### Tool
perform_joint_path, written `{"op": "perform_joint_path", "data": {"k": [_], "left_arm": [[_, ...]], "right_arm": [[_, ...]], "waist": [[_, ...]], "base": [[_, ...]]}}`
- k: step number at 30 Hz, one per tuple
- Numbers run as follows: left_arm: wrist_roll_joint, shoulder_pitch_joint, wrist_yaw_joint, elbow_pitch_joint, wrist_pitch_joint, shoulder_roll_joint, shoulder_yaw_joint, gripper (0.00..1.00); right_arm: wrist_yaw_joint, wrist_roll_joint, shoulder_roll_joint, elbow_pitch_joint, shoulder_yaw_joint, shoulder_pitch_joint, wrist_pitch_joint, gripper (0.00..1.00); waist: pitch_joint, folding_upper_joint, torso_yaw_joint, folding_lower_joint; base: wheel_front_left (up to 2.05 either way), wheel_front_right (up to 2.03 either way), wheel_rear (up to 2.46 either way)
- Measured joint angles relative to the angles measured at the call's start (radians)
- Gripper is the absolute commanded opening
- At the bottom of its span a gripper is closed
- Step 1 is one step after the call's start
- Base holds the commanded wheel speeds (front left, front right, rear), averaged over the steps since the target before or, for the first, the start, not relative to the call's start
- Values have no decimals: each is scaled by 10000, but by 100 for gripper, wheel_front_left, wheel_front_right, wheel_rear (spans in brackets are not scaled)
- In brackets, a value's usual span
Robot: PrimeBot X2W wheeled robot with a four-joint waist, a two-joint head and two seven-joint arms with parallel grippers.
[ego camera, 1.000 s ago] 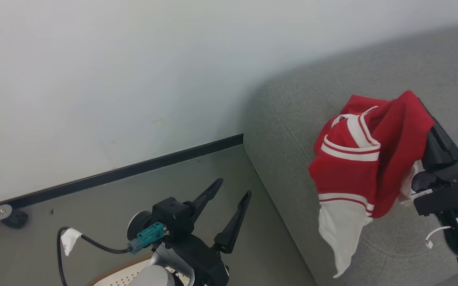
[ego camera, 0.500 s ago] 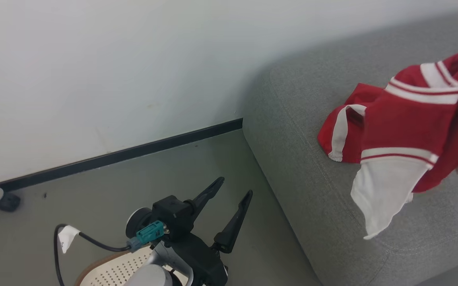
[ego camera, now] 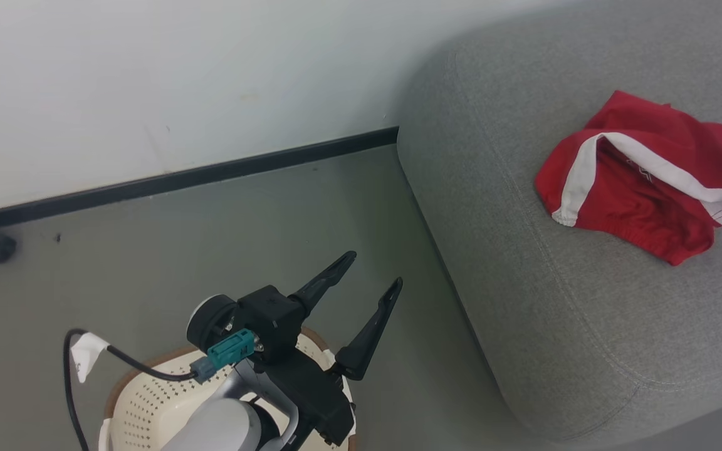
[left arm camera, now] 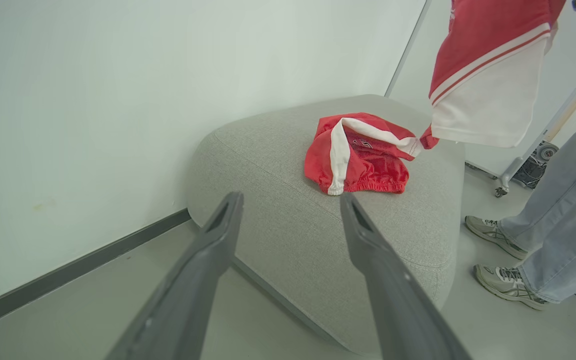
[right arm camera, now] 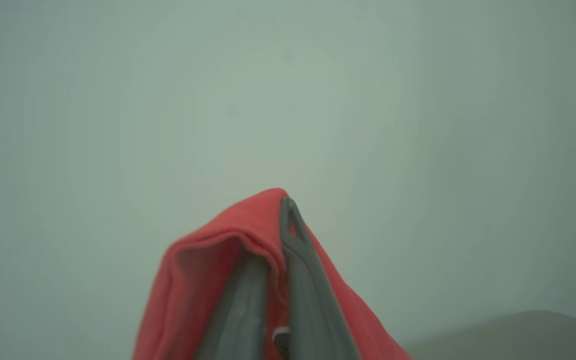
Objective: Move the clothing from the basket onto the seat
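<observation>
Plain pale wall (ego camera: 148, 75), dark skirting (ego camera: 179, 178), grey floor (ego camera: 210, 244)

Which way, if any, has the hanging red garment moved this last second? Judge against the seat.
Yes, it moved. Against the seat, the hanging garment swung rightward in the head view, clearing the red shorts lying there.

Right end effector (right arm camera: 277, 235) clamped on red clothing (right arm camera: 203, 280); lower right, perhaps seat (right arm camera: 518, 335), blurred.

Crumpled red fabric garment (ego camera: 640, 188), right of frame: one broad white stripe. Hanging red fabric garment (left arm camera: 488, 75), upper right: white bands, white lower panel. Rounded upholstered seat cushion (ego camera: 555, 326): plain grey weave. Perforated plastic basket (ego camera: 148, 401), lower left: cream-white, brown rim.
</observation>
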Motion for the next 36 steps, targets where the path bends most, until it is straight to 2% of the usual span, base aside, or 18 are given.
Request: {"op": "perform_joint_path", "data": {"k": [8,14,17,27,36], "left_arm": [[244,-348,-10,-247,343,384,31,100],[282,-429,-10,-383,428,591,207,100],[284,-591,-10,-481,504,598,221,100],[318,-830,-12,-579,591,734,334,100],[286,-875,-17,-349,510,746,497,100]], "right_arm": [[-35,232,-153,1465,-903,-807,0,0],[-263,100,-391,2602,-1360,-1416,-2,0],[-245,-165,-282,2966,-1058,-1535,-2,0],[-15,-779,794,4474,221,-1529,0,0],[96,-1290,1413,5756,1444,-1273,104,0]], "waist": [[1008,1,241,1],[1562,1,414,1],[1852,1,526,1],[2643,1,814,1],[2642,0,824,0]], "base": [[0,0,0],[0,0,0],[0,0,0],[0,0,0],[0,0,0]]}}
